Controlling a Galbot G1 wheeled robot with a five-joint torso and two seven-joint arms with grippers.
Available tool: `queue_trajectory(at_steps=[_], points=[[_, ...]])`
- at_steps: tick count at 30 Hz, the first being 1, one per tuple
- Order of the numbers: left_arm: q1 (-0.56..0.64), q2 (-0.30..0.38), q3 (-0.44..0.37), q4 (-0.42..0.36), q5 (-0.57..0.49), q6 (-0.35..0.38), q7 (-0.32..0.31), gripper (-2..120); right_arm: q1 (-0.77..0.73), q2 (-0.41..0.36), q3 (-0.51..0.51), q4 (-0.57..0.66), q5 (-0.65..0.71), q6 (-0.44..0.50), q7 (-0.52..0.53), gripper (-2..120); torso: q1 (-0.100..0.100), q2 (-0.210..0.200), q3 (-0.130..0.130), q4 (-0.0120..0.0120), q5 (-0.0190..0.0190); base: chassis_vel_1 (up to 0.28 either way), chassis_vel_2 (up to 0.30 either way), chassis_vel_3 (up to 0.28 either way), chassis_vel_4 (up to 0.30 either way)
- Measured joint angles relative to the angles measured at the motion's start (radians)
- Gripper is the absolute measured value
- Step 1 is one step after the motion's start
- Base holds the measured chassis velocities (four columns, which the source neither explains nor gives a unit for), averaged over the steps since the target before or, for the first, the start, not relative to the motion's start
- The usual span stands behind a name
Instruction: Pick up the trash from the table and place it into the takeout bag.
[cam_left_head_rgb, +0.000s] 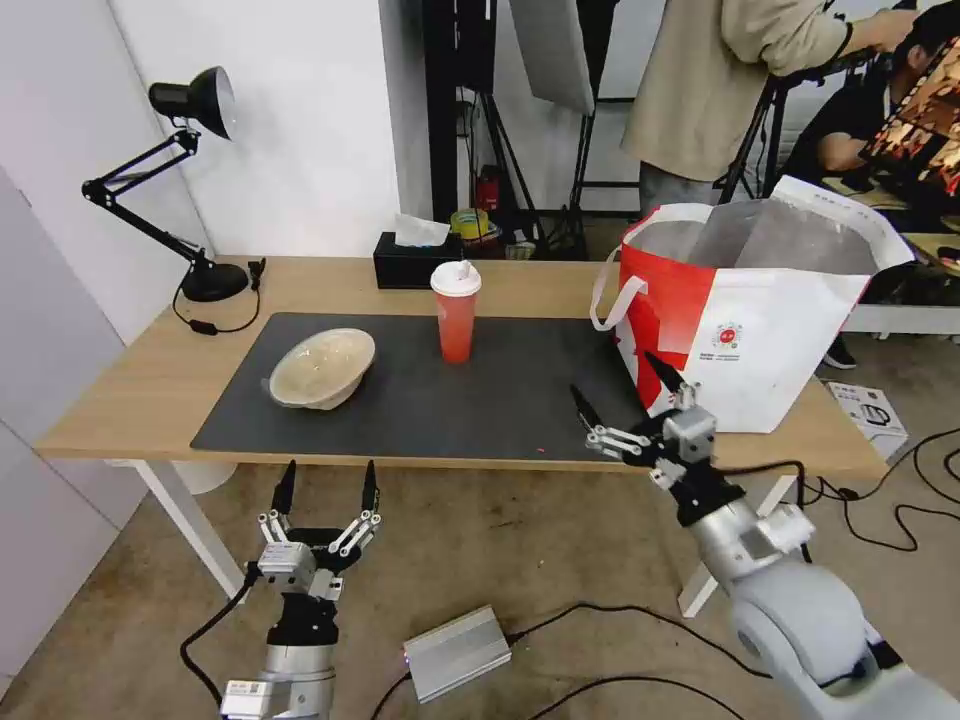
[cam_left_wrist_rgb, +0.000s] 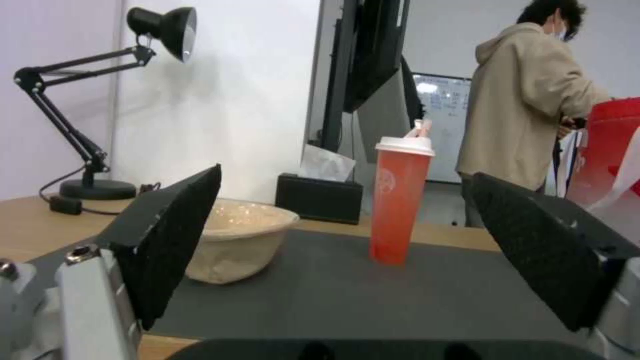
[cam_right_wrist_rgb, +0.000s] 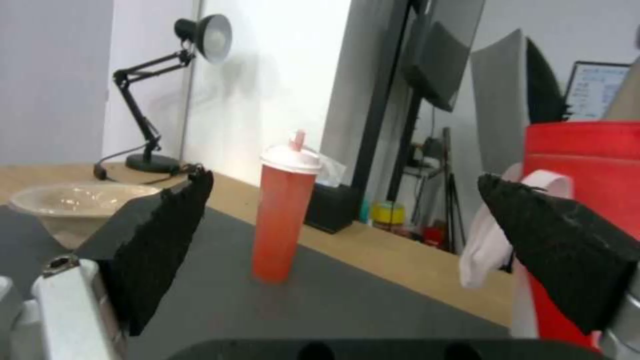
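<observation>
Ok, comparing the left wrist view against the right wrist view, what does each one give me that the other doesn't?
Left wrist alone: a person in a beige hoodie behind the table, and the shallow beige bowl up close. Right wrist alone: clutter beyond the table. Both: the red drink cup standing on the dark mat, the black desk lamp, the tissue box, the red bag wall, and open jaws.

beige bowl, red cup, grey mat
</observation>
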Motion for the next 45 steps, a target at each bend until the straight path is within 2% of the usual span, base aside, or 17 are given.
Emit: queue_trajectory(at_steps=[8, 18, 33, 45], points=[[-0.006, -0.021, -0.001, 0.018, 0.018, 0.0, 0.001, 100, 0.255, -0.071, -0.146, -0.13, 0.129, -0.033, 0.023, 100, 0.0, 0.0, 0.0, 0.0, -0.0001, 0.0, 0.0, 0.0, 0.0], [0.003, -0.044, -0.011, 0.024, 0.026, -0.004, 0.001, 100, 0.476, -0.107, -0.305, -0.252, 0.244, -0.064, 0.029, 100, 0.0, 0.0, 0.0, 0.0, -0.0001, 0.0, 0.0, 0.0, 0.0], [-0.011, -0.035, -0.014, 0.037, 0.02, -0.005, 0.001, 100, 0.614, -0.136, -0.369, -0.326, 0.407, -0.144, -0.005, 100, 0.0, 0.0, 0.0, 0.0, -0.0001, 0.0, 0.0, 0.0, 0.0], [-0.017, -0.033, -0.013, 0.048, 0.018, -0.011, 0.001, 100, 0.645, -0.097, -0.423, -0.377, 0.456, -0.162, -0.027, 100, 0.0, 0.0, 0.0, 0.0, -0.0002, 0.0, 0.0, 0.0, 0.0]])
